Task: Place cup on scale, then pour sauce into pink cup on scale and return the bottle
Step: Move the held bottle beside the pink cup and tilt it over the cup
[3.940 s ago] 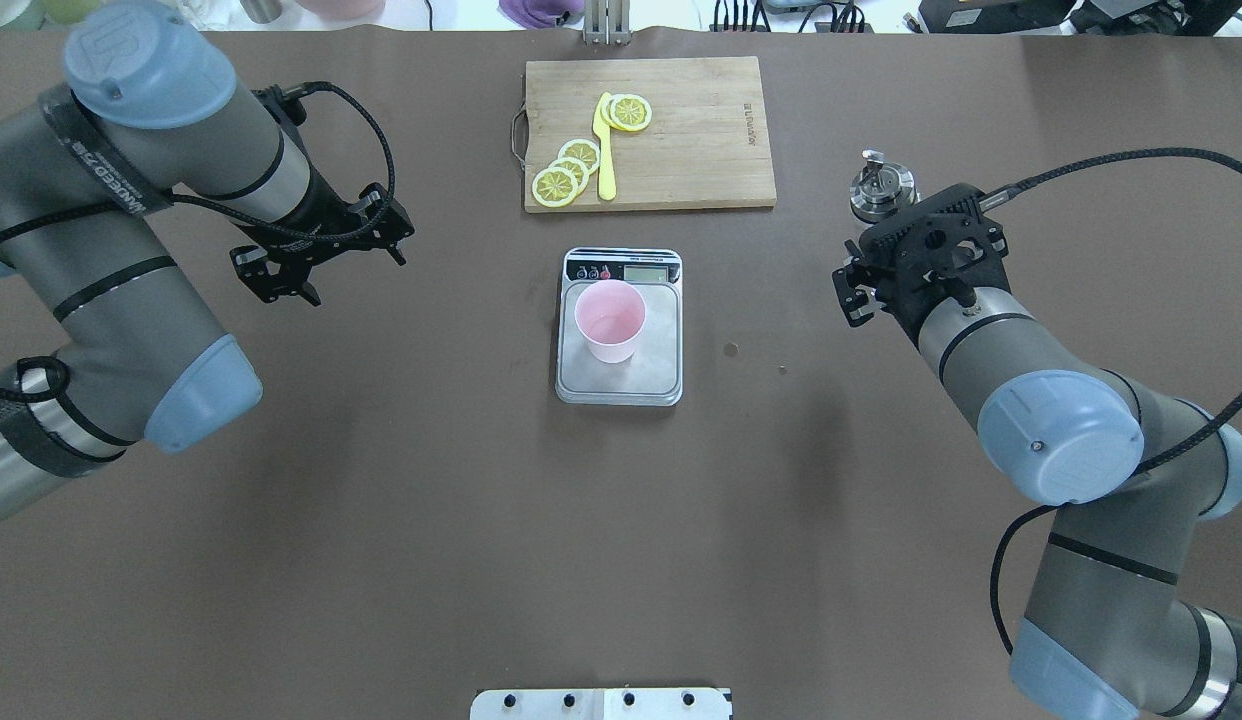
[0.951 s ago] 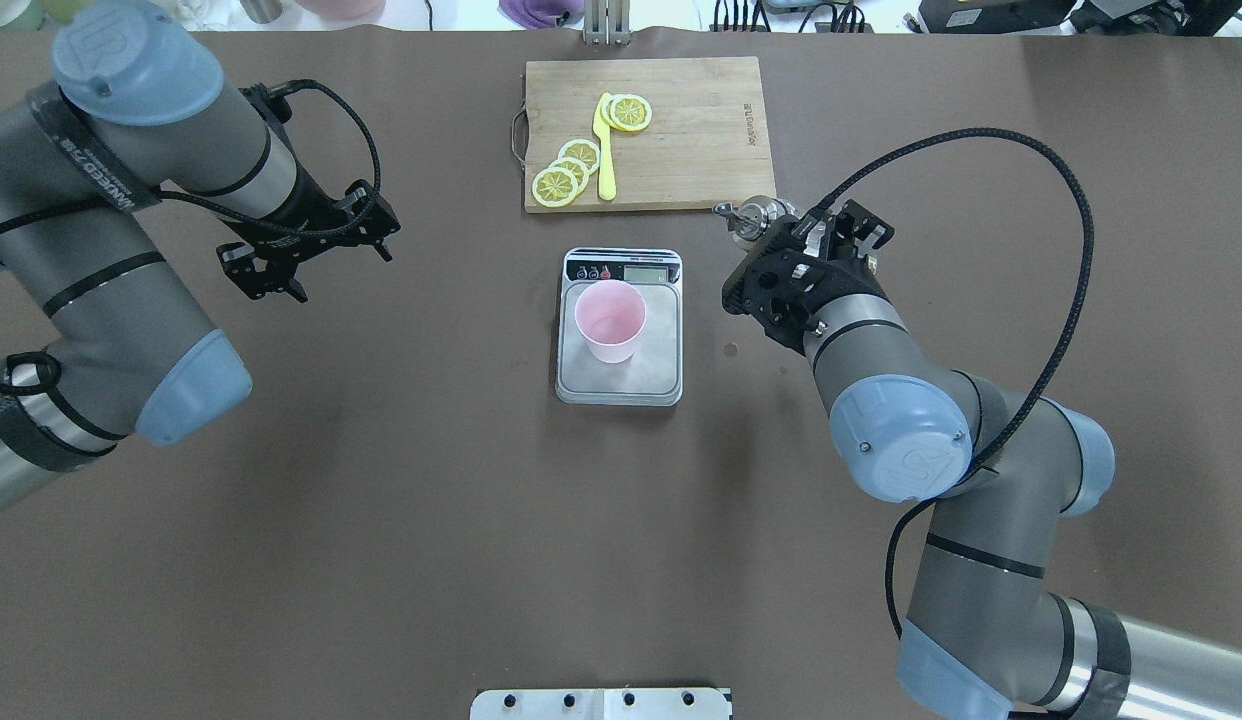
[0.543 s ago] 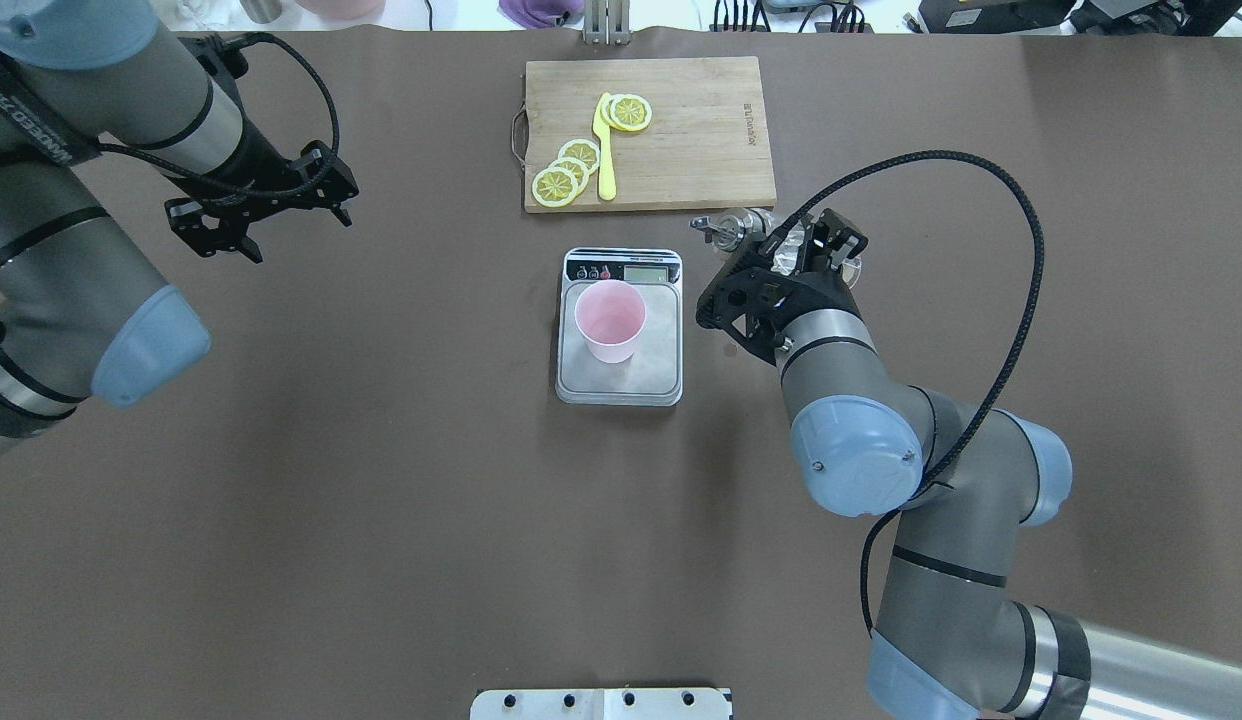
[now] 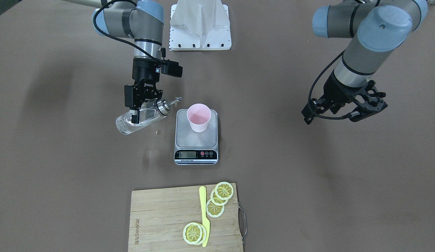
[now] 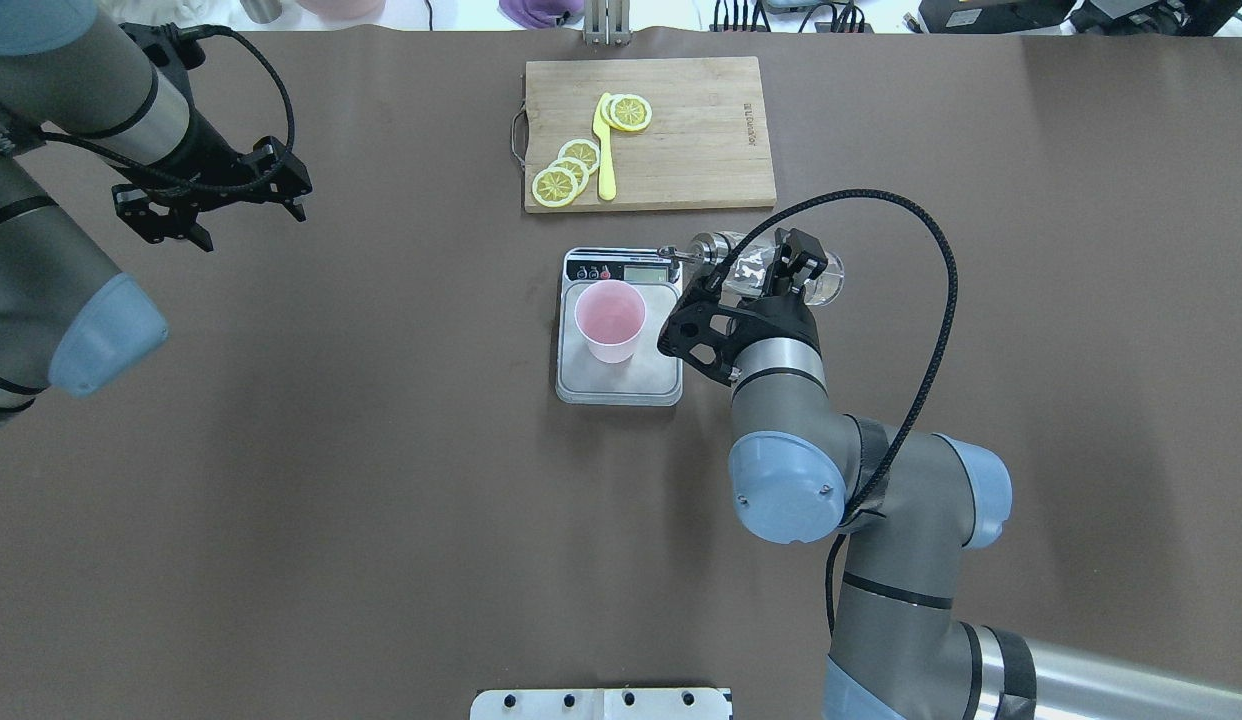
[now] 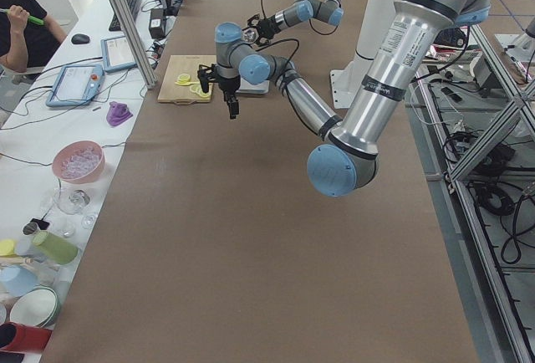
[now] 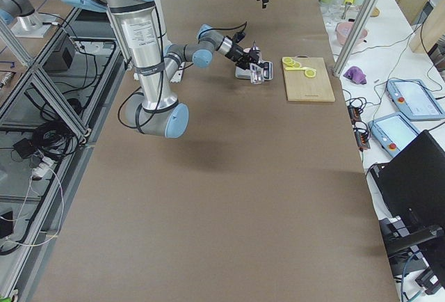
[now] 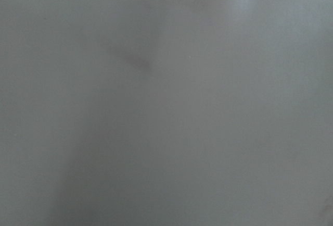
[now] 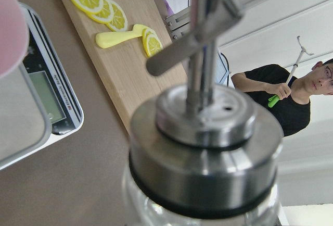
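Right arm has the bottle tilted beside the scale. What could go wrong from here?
The bottle is tilted, yet its spout sits short of the cup, near the display of the scale; early flow could wet it. The cup stands unheld; a nudge from the spout could tip it.

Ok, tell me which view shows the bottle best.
The exterior front-facing view: the whole bottle shows, tilted in the right gripper, spout towards the cup. Overhead, the gripper covers its middle. The right wrist view gives only the metal cap and spout, close up. The side views show it tiny; the left wrist view, nothing.
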{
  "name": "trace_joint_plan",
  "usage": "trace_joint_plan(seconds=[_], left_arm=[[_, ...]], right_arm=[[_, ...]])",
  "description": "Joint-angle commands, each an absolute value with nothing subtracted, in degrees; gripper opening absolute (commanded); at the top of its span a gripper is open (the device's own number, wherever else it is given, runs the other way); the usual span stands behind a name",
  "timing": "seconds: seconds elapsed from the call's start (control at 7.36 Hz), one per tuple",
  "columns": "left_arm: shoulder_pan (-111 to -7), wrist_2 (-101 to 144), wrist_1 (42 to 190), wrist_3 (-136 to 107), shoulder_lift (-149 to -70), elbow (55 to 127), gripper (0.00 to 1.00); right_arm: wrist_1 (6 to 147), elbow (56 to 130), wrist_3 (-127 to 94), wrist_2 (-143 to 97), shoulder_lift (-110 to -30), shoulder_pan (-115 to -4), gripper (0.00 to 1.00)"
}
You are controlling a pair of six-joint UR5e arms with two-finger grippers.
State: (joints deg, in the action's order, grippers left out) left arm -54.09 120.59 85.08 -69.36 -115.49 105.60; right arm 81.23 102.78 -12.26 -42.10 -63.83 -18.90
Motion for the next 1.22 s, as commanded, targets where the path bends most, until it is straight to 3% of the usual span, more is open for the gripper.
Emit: trace_joint_plan(seconds=[0.0, 0.54, 1.09], left_arm=[[-54.1, 120.6, 85.1, -69.3, -115.3, 105.6, 0.99], [-54.1, 120.5, 85.0, -69.3, -115.3, 105.6, 0.99], [-54.1, 120.6, 85.1, -69.3, -114.8, 105.4, 0.99]], right_arm=[[81.7, 100.4, -12.3, -38.6, -63.5, -18.3, 0.0], [82.5, 94.2, -11.9, -33.0, -61.0, -16.8, 0.0], [88.8, 93.4, -10.5, -30.1, -59.1, -16.6, 0.0]])
